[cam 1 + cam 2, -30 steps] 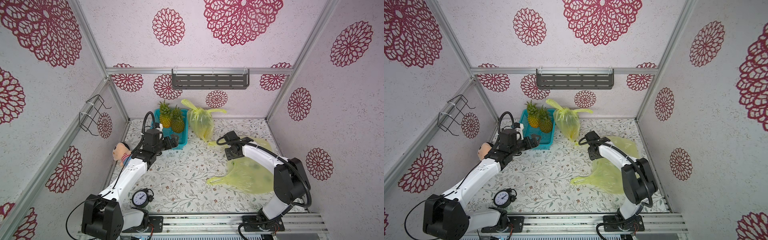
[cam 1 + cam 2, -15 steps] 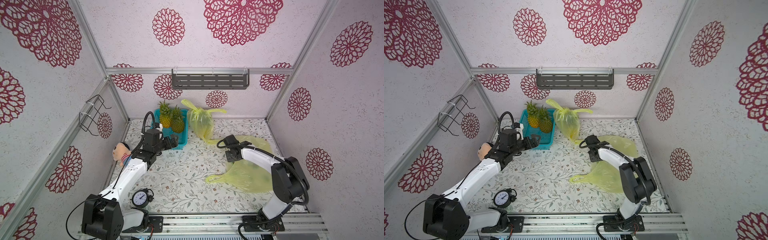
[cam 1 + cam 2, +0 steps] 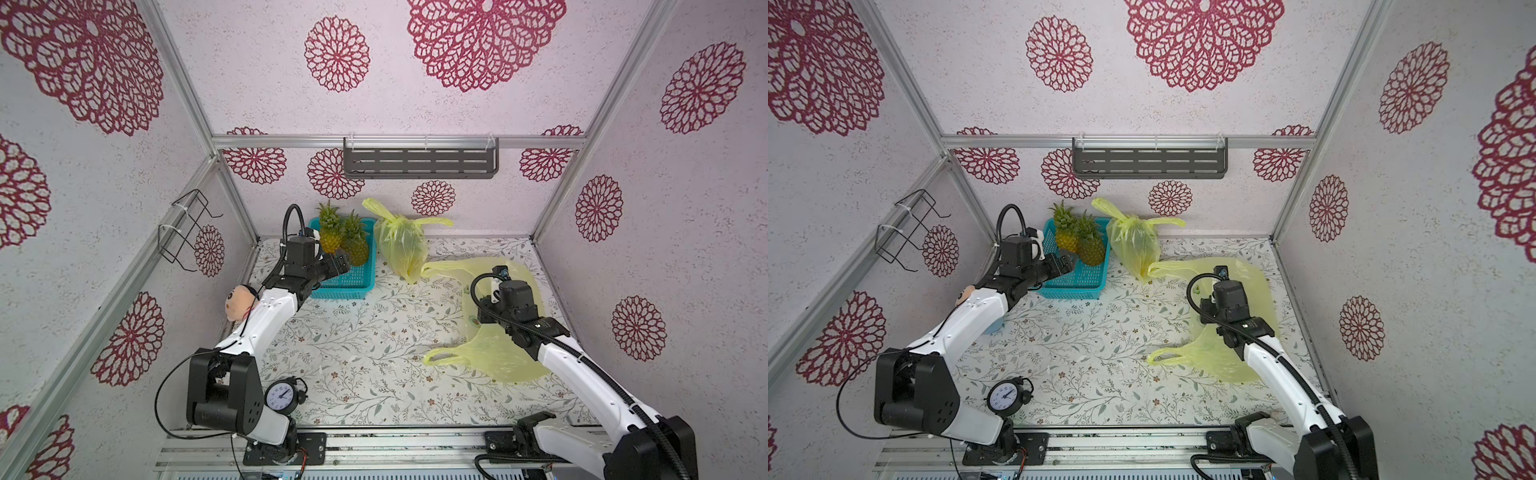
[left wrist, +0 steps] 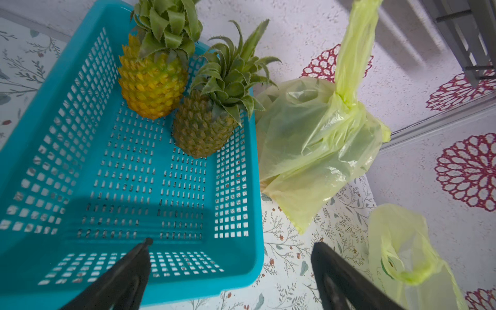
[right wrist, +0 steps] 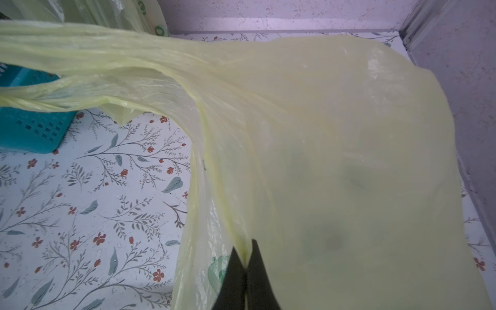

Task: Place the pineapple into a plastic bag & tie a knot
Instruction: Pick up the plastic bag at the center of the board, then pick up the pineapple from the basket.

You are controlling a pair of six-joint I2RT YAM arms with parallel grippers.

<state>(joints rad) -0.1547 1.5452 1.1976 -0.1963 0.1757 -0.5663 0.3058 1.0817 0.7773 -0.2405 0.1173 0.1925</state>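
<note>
A top view puts the pineapples (image 3: 357, 251) in the basket (image 3: 340, 294), well apart from the flat bag (image 3: 494, 365); left wrist view, my left pincer (image 4: 232, 243) gapes empty; right wrist view, my right pincer (image 5: 243, 249) pinches a thin fold of that bag, which could slip or tear if yanked.

text: none readable | clock (image 3: 281, 397): numerals too small | plastic bag (image 5: 349, 161): green print blurred
</note>
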